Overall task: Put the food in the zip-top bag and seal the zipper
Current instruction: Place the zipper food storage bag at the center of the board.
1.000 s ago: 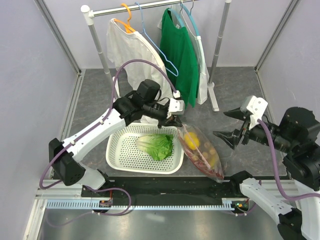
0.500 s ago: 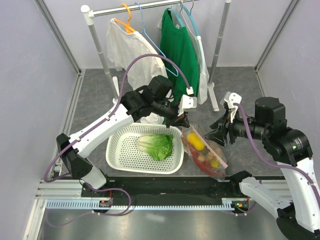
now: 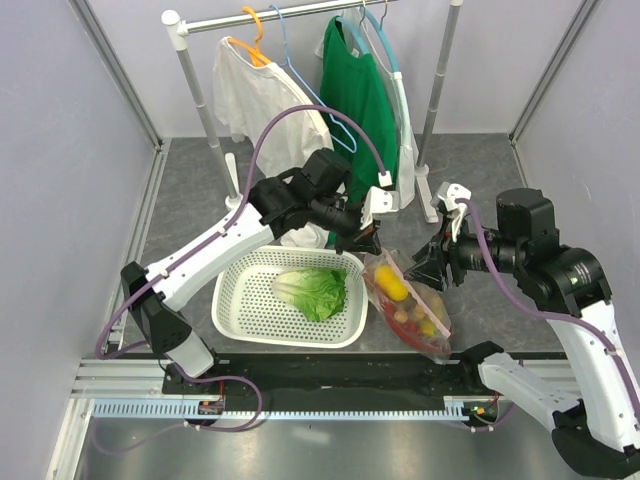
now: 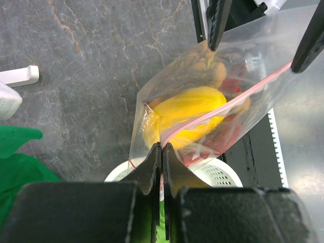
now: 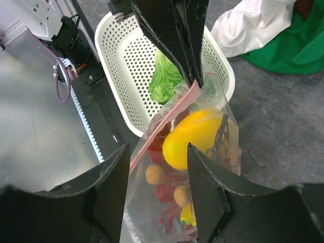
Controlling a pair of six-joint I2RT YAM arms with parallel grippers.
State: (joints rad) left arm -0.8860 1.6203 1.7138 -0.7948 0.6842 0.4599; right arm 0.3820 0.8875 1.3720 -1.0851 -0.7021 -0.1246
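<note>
The clear zip-top bag [image 3: 410, 308] stands to the right of the basket. It holds a yellow fruit [image 5: 190, 136], brown longan balls [image 5: 154, 173] and the red lobster [image 5: 169, 195]. My left gripper [image 4: 162, 148] is shut on the bag's top corner at the pink zipper [image 4: 238, 96] and holds it up; it also shows in the top view [image 3: 367, 245]. My right gripper [image 5: 158, 147] is open just above the bag, with one finger on each side of the zipper [image 5: 167, 119]; it also shows in the top view [image 3: 432, 268]. The green lettuce [image 3: 315, 292] lies in the basket.
The white perforated basket [image 3: 240, 300] sits in front of the left arm. A clothes rack [image 3: 200, 110] with a white shirt [image 3: 250, 90] and a green shirt [image 3: 360, 100] stands behind. Its foot [image 3: 428, 195] is near the right arm. The black front rail [image 3: 330, 375] runs below the bag.
My right gripper has moved slightly left and down beside the bag and partly closed. My left gripper has moved slightly right with the bag's corner, pulling the bag more upright.
</note>
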